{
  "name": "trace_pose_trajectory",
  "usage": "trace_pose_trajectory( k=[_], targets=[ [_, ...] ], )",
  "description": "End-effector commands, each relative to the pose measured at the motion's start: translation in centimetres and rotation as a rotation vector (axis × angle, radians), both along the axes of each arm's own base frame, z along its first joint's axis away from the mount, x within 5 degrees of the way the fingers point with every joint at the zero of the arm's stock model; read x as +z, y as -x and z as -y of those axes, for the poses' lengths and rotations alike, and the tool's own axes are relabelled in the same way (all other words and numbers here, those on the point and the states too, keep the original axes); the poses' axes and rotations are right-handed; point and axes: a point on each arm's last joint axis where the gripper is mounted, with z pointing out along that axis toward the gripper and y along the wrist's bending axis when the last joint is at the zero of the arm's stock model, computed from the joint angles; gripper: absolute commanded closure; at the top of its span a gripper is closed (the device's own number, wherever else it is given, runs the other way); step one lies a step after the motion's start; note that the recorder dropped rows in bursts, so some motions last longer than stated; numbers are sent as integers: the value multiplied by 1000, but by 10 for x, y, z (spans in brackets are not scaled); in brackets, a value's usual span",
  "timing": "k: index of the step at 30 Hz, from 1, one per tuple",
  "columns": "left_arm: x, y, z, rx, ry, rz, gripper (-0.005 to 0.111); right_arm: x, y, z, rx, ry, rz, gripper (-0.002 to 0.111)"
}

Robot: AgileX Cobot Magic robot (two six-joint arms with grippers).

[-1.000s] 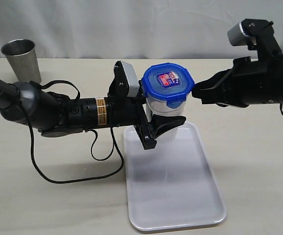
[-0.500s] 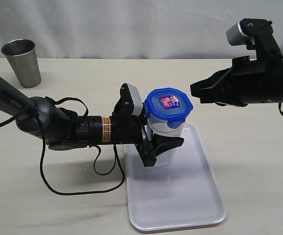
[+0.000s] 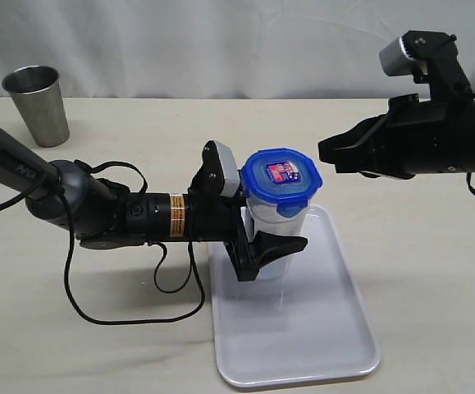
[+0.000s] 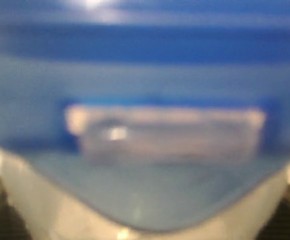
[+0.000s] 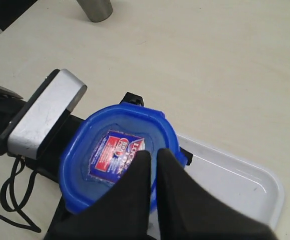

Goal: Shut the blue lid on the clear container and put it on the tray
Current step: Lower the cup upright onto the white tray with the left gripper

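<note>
Exterior view: left gripper [image 3: 280,238] straddles the clear container [image 3: 270,223] on the tray [image 3: 303,361], grip unclear; only the right wrist view shows right gripper [image 5: 152,155] pinched closed.

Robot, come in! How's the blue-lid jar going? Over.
Right gripper shut, empty, off the blue lid. Left gripper around clear container, grip unclear. Container upright on tray. Steel cup far off.

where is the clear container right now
Exterior view, near the middle: the clear container stands at the far end of the tray, blue lid on top, flanked by the left gripper.
</note>
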Motion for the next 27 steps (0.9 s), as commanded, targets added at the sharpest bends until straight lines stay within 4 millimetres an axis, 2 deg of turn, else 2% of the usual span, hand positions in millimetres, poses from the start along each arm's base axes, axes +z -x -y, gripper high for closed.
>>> trace_pose_trajectory(
  k=[1, 9, 15, 21, 27],
  targets=[
    [-3, -3, -2, 24, -32, -8, 16, 2, 2, -1, 17, -6, 6, 104],
    [-4, 0, -2, -13, -43, 2, 15, 2, 2, -1, 17, -6, 6, 104],
    [-4, -1, -2, -8, -43, 1, 2, 2, 2, -1, 18, -4, 7, 104],
    [-4, -2, -4, -5, -46, 2, 2, 2, 2, -1, 20, -3, 8, 104],
    [-5, -8, -16, -20, -57, 10, 2, 2, 2, -1, 20, -3, 8, 104]
  ],
)
